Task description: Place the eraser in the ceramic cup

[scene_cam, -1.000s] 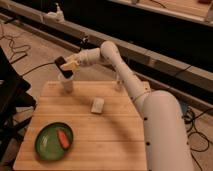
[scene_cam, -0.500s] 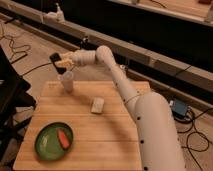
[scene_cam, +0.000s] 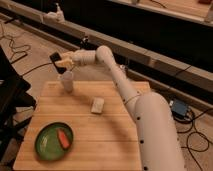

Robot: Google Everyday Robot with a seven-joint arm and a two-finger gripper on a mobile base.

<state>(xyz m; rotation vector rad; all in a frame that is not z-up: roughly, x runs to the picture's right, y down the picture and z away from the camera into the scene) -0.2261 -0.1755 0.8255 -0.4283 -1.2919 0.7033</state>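
My gripper (scene_cam: 62,62) is at the far left corner of the wooden table (scene_cam: 115,135), at the end of the white arm stretched out from the right. It is shut on the eraser (scene_cam: 54,57), a small black block that sticks out up and to the left of the pale fingers. The ceramic cup (scene_cam: 67,82), small and white, stands upright on the table directly below the gripper, with a small gap between them.
A flat white rectangular block (scene_cam: 97,105) lies near the table's middle. A green plate (scene_cam: 46,150) with an orange piece (scene_cam: 63,139) sits at the front left. A dark frame (scene_cam: 10,95) stands left of the table; cables lie on the floor.
The gripper with the eraser has moved a little left, staying above the cup. The cup, block and plate have not moved.
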